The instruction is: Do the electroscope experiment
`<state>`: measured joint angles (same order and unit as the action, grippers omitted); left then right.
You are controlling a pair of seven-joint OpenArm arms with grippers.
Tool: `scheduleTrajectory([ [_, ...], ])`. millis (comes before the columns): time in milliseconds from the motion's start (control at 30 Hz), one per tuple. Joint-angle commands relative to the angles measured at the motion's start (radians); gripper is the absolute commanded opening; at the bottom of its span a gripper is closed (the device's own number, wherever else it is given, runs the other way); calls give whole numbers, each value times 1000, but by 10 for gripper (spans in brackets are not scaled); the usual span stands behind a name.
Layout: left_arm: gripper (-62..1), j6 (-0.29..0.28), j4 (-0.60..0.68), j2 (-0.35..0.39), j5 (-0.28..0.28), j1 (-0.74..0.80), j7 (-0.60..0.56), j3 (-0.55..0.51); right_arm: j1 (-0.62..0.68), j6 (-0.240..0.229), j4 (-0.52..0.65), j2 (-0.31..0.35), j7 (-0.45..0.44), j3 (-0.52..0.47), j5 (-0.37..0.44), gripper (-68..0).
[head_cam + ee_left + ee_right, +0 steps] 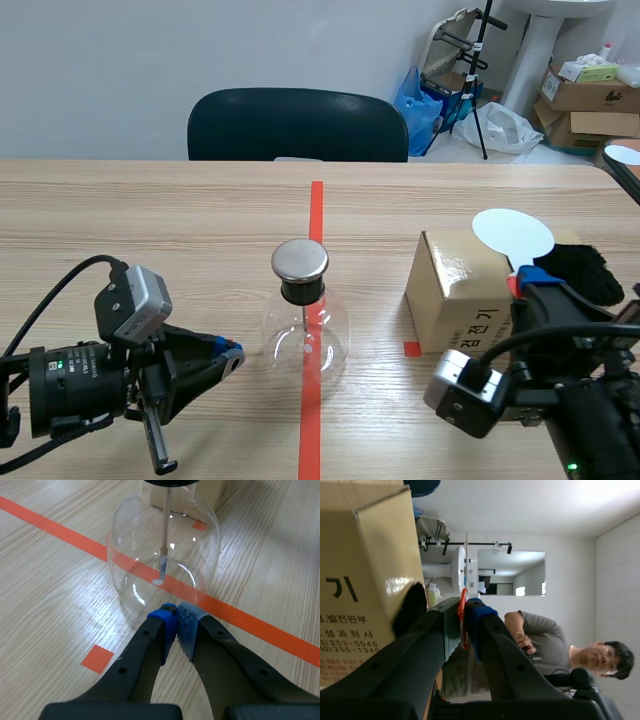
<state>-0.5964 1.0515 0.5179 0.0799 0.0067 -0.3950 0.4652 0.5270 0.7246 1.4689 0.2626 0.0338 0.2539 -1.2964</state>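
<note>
The electroscope is a round glass flask [305, 340] with a black neck and a metal cap [300, 260], standing on the red tape line at the table's middle. In the left wrist view the flask [145, 550] is just ahead of my left gripper [176, 616], which is shut on nothing; a thin rod [163, 540] hangs inside the glass. My left gripper [232, 357] sits low, left of the flask. My right gripper [527, 280] is shut on the red handle [463, 611] of a white disc paddle [512, 233], held upright beside the box.
A cardboard box [455, 290] stands right of the flask, also close beside the right gripper as the box [365, 565]. Black fur cloth [582, 270] lies on top of it. A dark chair [297, 125] is across the table. A person [545, 645] shows in the right wrist view.
</note>
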Motion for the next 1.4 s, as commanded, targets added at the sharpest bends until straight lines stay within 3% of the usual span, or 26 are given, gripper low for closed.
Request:
scheduleTrajectory([
  [0, -581, 0, 36, 10, 12, 34, -12, -34, -6, 58, 6, 3, -32, -31, 24, -665],
  [267, -581, -2, 257, 77, 16, 253, -32, -201, -3, 58, -8, -8, -248, -205, 164, -665],
  [400, -581, -48, 426, 104, 32, 385, -31, -317, -9, 58, -48, -9, -377, -267, 231, -665],
  [533, -581, -96, 590, 114, 33, 530, -27, -439, -21, 58, -106, -18, -472, -315, 259, -665],
  [633, -582, -100, 698, 114, 43, 627, -20, -515, -42, 58, -152, -37, -527, -347, 259, -665],
  [867, -582, -100, 849, 114, 44, 759, -8, -600, -87, 58, -238, -44, -562, -367, 253, -665],
  [1167, -577, -100, 859, 114, 74, 763, -1, -606, -109, 58, -319, -44, -564, -366, 227, -665],
  [1267, -473, -100, 859, 114, 88, 763, -2, -606, -109, 58, -340, -44, -549, -366, 227, -665],
  [1367, -232, -100, 859, 114, 90, 763, -6, -606, -109, 58, -347, -43, -534, -366, 224, -665],
])
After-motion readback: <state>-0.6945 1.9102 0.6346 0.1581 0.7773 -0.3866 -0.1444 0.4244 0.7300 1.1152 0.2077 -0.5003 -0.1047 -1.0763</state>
